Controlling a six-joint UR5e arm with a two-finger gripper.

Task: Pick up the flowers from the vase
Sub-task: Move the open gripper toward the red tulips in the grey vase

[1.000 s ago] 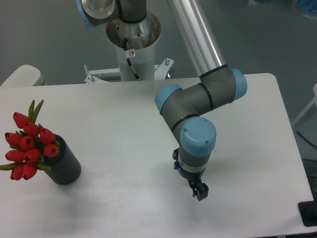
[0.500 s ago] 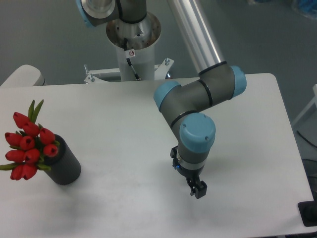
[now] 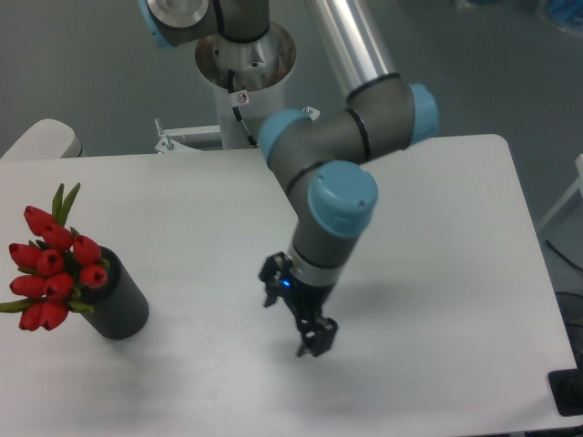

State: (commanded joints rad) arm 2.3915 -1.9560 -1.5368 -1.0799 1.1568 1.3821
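Claw [image 3: 316,344] shifted left toward vase [image 3: 118,296]; flowers [image 3: 53,267] unmoved.

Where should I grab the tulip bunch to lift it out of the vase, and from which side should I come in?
Judging from this view, grip the flowers low, where leaves and stems gather just above the rim of the vase, not on the buds. The bunch leans left out of the vase, so bring the gripper in from above, on the side facing it, then pull along that lean.

Bare table [image 3: 200,228] lies between pincer [image 3: 315,344] and vase [image 3: 120,305].
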